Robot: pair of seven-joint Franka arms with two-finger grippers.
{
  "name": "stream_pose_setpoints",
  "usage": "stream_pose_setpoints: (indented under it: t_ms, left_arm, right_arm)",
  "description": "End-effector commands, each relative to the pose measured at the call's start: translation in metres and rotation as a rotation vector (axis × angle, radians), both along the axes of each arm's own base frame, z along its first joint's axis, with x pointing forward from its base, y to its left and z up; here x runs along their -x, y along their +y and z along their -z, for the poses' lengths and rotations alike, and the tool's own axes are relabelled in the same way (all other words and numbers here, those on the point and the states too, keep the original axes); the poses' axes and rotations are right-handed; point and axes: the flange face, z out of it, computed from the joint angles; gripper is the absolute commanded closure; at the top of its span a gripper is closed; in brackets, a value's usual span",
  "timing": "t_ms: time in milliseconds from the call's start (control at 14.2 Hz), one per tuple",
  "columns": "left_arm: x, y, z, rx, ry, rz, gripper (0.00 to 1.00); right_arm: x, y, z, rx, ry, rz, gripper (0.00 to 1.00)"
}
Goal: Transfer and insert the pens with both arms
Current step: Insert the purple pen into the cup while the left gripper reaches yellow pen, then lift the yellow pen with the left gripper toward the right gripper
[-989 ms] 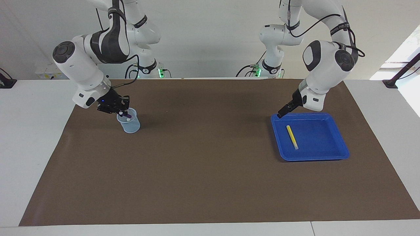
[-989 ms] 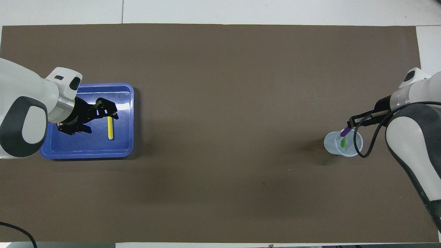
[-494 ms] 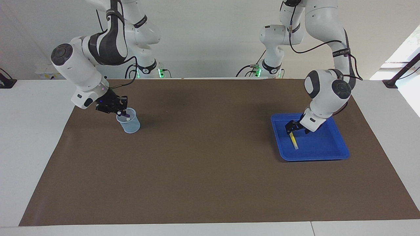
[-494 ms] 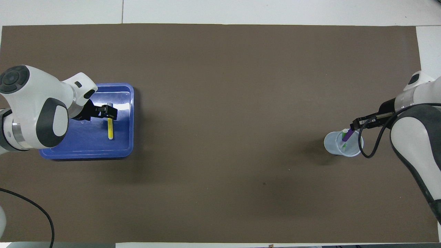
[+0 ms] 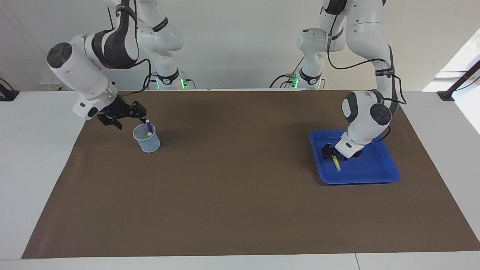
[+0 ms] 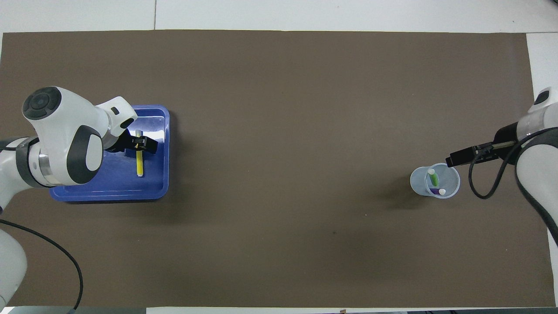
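A yellow pen (image 5: 336, 164) (image 6: 139, 162) lies in the blue tray (image 5: 375, 165) (image 6: 109, 185) at the left arm's end of the table. My left gripper (image 5: 330, 152) (image 6: 139, 143) is down in the tray, open, its fingers on either side of the pen. At the right arm's end, a purple pen (image 5: 148, 126) (image 6: 436, 190) and a green pen (image 6: 433, 176) stand in a clear plastic cup (image 5: 147, 140) (image 6: 420, 183). My right gripper (image 5: 132, 118) (image 6: 454, 158) hangs open and empty just above the cup's rim, on the side away from the robots.
A brown mat (image 5: 232, 195) (image 6: 279, 109) covers the table between the cup and the tray. The white tabletop (image 5: 37, 150) shows around the mat's edges. A black cable (image 6: 479, 183) loops off the right arm near the cup.
The right gripper opened, dropped the purple pen into the cup and drew back and up. The left arm came down into the tray and set its open fingers around the yellow pen.
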Motion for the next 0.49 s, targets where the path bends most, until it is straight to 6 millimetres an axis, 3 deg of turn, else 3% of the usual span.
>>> stream_pose_setpoints:
  t_ms: [0, 141, 212, 353, 424]
  left_arm:
    - [-0.004, 0.002, 0.000, -0.013, -0.020, 0.058, 0.10]
    - [-0.004, 0.001, 0.002, -0.012, -0.019, 0.058, 0.43]
    - [-0.003, 0.001, 0.002, -0.012, -0.017, 0.060, 0.60]
    - [-0.004, 0.001, 0.002, -0.013, -0.019, 0.057, 1.00]
    - [-0.004, 0.001, 0.002, -0.013, -0.017, 0.055, 1.00]
  right_arm:
    - [0.004, 0.016, -0.068, -0.144, -0.045, -0.006, 0.00]
    - [0.009, 0.020, -0.087, -0.324, -0.072, 0.041, 0.00]
    - [0.009, 0.012, -0.092, -0.410, -0.083, 0.079, 0.00]
    - [0.009, 0.016, -0.095, -0.462, -0.077, 0.104, 0.00]
    - [0.013, 0.017, -0.092, -0.471, -0.054, 0.119, 0.00]
